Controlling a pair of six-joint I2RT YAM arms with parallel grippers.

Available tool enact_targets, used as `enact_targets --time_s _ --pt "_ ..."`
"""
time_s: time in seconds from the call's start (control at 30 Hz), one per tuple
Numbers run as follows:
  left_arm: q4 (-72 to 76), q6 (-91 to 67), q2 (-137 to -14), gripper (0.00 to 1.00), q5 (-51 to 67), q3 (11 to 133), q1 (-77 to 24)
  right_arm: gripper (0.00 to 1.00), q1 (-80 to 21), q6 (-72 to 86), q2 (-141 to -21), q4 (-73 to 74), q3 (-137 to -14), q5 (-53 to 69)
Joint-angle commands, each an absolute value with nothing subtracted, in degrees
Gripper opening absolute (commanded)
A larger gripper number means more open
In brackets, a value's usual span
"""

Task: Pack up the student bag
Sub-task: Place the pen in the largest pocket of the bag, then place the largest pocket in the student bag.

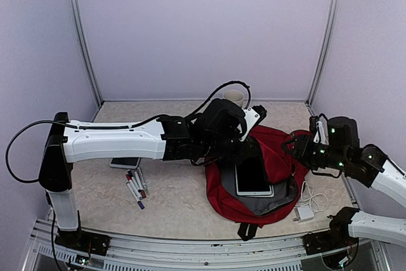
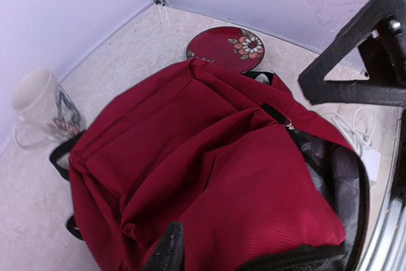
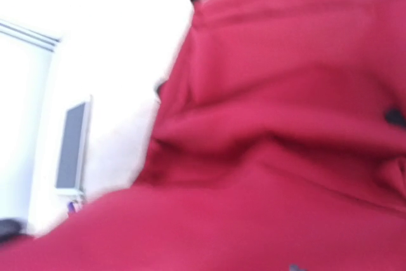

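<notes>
The bag (image 1: 282, 157) lies open toward the table's 3 o'clock, a tablet (image 1: 254, 179) in its mouth, with the left gripper (image 1: 246, 144) at its 11 and the right gripper (image 1: 295, 145) at its 2, probably to spread it, though neither grip is discernible.

Opening: a tablet (image 1: 254, 179) lies across the student bag (image 1: 279, 153) mouth.
Far side: mug (image 2: 41, 103) and plate (image 2: 225, 46) just beside it.
Right: charger (image 1: 303, 212).
Left: markers (image 1: 135, 188).

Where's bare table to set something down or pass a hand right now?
Bare: the near strip between the markers and the student bag, and the back-left corner, left of the mug. Crowded: mug and plate behind the bag, charger at its right.
</notes>
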State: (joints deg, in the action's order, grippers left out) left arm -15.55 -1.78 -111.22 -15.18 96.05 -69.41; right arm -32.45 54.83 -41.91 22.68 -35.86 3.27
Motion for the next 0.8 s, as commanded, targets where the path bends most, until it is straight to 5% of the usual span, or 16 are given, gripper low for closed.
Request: enact_targets --time_s 0.0,0.3,0.43,0.77 --pt "-18.6 -4.9 -113.7 0.37 -13.0 97.1 -68.8 0.56 -32.3 48.2 -42.7 28.1 -41.8 1.5" --pt "-26.7 -6.7 -106.4 0.98 -1.9 93.4 -69.2 0.57 -32.3 40.2 -53.8 20.3 -48.6 8.6" --pt "-28.6 -10.8 -99.7 0.99 -2.6 90.7 -63.3 0.56 -33.6 39.4 -59.9 13.4 -49.6 11.7" --pt "-34.6 -26.3 -102.0 0.99 -7.7 78.8 -26.0 0.57 -45.5 33.7 -78.7 11.9 -60.2 9.9"
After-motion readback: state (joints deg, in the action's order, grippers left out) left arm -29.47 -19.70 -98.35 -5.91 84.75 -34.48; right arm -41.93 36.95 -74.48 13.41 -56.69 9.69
